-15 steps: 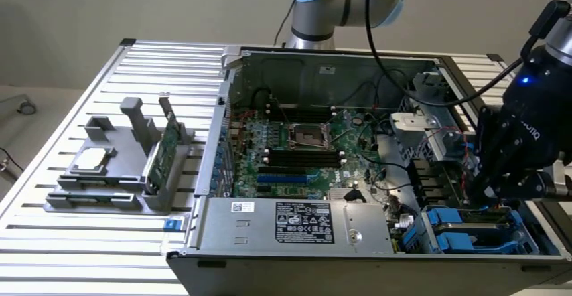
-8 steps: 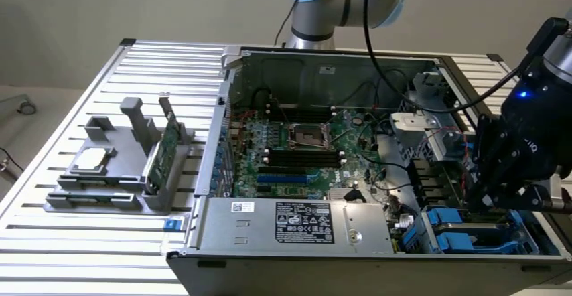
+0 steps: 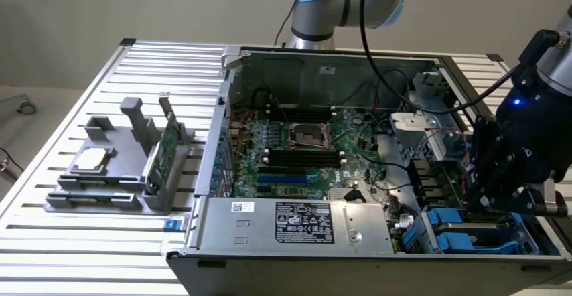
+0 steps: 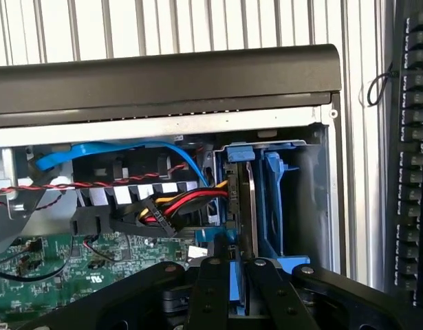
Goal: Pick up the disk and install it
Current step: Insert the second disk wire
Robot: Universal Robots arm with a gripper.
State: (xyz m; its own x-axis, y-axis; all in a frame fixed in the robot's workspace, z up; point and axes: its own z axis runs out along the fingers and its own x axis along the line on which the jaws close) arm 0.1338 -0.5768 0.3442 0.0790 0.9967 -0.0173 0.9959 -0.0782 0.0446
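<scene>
While the slatted counter [image 3: 107, 242] carries the whole job, the biggest thing on it is the open computer case [image 3: 339, 61], lying with its motherboard [image 3: 299, 149] exposed and the power supply [image 3: 295, 224] along its near wall. The robot arm reaches down at the exterior view's right, and its black end effector [image 3: 500, 199] hangs over the drive bay corner of the case.

In the wrist view the end effector [image 4: 232, 275] has its linkages drawn close, nearly shut, on the blue carrier edge of the disk [image 4: 247, 206]. I judge that it has hold of the disk, though the contact itself sits low in that picture and is partly hidden. The disk stands on edge directly ahead of the fingertips, its long axis running away from the end effector into the blue drive bay [image 4: 283, 206], so it appears to be partly down in its slot.

Close beside the disk, a bundle of red, yellow and black power wires [image 4: 187, 203] ends in a plug near the bay, and a blue data cable [image 4: 122, 151] arcs above. These crowd the slot's mouth.

Well apart at the exterior view's left, a grey fixture [image 3: 112, 175] carries a green circuit card [image 3: 161, 155] and a small silver chip [image 3: 94, 159].
</scene>
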